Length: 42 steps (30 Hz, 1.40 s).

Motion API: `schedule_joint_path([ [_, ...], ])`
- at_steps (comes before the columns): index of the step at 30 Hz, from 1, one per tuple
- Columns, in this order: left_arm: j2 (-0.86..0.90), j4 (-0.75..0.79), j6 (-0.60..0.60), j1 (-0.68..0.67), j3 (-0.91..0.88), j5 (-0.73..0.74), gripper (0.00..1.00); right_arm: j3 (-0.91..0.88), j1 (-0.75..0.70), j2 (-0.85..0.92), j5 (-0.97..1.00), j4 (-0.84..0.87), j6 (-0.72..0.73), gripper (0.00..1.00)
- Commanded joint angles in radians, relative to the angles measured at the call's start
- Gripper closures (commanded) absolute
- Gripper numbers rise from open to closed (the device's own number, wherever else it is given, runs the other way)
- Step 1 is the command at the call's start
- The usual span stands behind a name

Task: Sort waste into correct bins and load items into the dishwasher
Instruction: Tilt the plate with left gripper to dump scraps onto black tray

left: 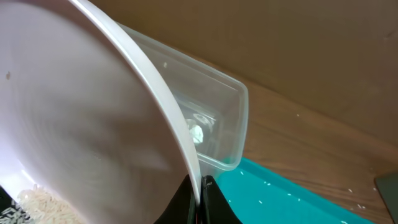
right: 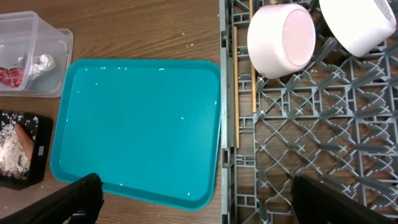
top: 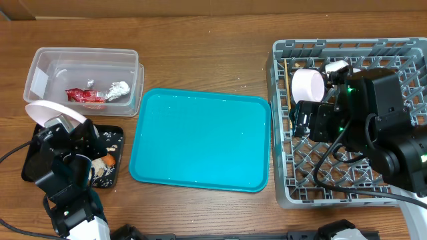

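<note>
Clamping a smooth, tilted round plate [left: 93, 124], left jaws grip its rim; right jaws gape open.

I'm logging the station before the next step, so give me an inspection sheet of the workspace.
Surface: wooden table, no spills seen.
Job's things: wrapper and foil ball in clear tub; carrot and scraps in black tray; bowls and chopsticks in rack; plate tilted over black tray.
Clutter: teal tray, only crumbs in it.
Grippers: left gripper jaws pinch plate rim; right gripper jaws open over rack.
Cables: black cables trail from both arms.
Surroundings: nothing seen.
</note>
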Motion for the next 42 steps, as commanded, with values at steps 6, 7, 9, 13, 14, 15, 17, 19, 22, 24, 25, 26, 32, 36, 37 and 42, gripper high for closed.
schedule_joint_path([
  [6, -0.03, 0.01, 0.036, 0.005, 0.002, 0.19, 0.96, 0.008, 0.002, -0.002, -0.002, 0.006, 0.0, 0.0],
  [7, -0.036, 0.018, 0.107, 0.005, 0.002, 0.209, 0.96, 0.008, 0.002, -0.002, -0.002, 0.005, 0.0, 0.0],
  [9, -0.036, 0.014, 0.115, 0.007, 0.003, 0.155, 0.96, 0.008, 0.002, -0.002, -0.002, 0.006, 0.0, 0.0],
  [13, -0.052, -0.027, 0.05, 0.018, 0.005, 0.187, 0.96, 0.008, 0.002, -0.002, -0.002, 0.012, 0.001, 0.0],
  [14, -0.058, -0.035, 0.052, 0.018, 0.005, 0.185, 0.96, 0.008, 0.002, -0.002, -0.002, 0.012, 0.0, 0.0],
  [15, -0.059, -0.047, 0.082, 0.017, 0.004, 0.149, 0.96, 0.008, 0.002, -0.002, -0.002, 0.012, 0.0, 0.0],
  [17, -0.063, -0.074, 0.083, 0.02, 0.005, 0.117, 0.96, 0.008, 0.002, -0.002, -0.002, 0.013, 0.0, 0.0],
  [19, -0.067, -0.107, 0.091, 0.02, 0.005, 0.108, 0.96, 0.008, 0.002, -0.002, -0.002, 0.013, 0.0, 0.0],
  [22, -0.068, -0.132, 0.09, 0.021, 0.005, 0.106, 0.96, 0.008, 0.002, -0.002, -0.002, 0.014, 0.001, 0.0],
  [24, -0.068, -0.126, 0.063, 0.021, 0.005, 0.108, 0.96, 0.008, 0.002, -0.002, -0.002, 0.017, 0.001, 0.0],
  [25, -0.068, -0.12, 0.039, 0.02, 0.005, 0.113, 0.96, 0.008, 0.002, -0.002, -0.002, 0.019, 0.001, 0.0],
  [26, -0.068, -0.114, 0.015, 0.02, 0.008, 0.132, 0.96, 0.008, 0.002, -0.002, -0.002, 0.023, 0.001, 0.0],
  [32, -0.068, -0.134, 0.004, -0.003, 0.066, 0.172, 0.96, 0.008, 0.002, -0.002, -0.003, 0.045, 0.001, 0.0],
  [36, -0.061, -0.237, 0.013, -0.026, 0.177, 0.16, 0.96, 0.008, 0.002, -0.002, -0.003, 0.048, 0.001, 0.0],
  [37, -0.058, -0.264, 0.018, -0.031, 0.204, 0.156, 0.96, 0.008, 0.002, -0.002, -0.003, 0.048, 0.002, 0.0],
  [42, -0.003, -0.4, 0.05, -0.053, 0.329, 0.124, 0.96, 0.008, 0.002, -0.002, -0.011, 0.053, 0.001, 0.0],
])
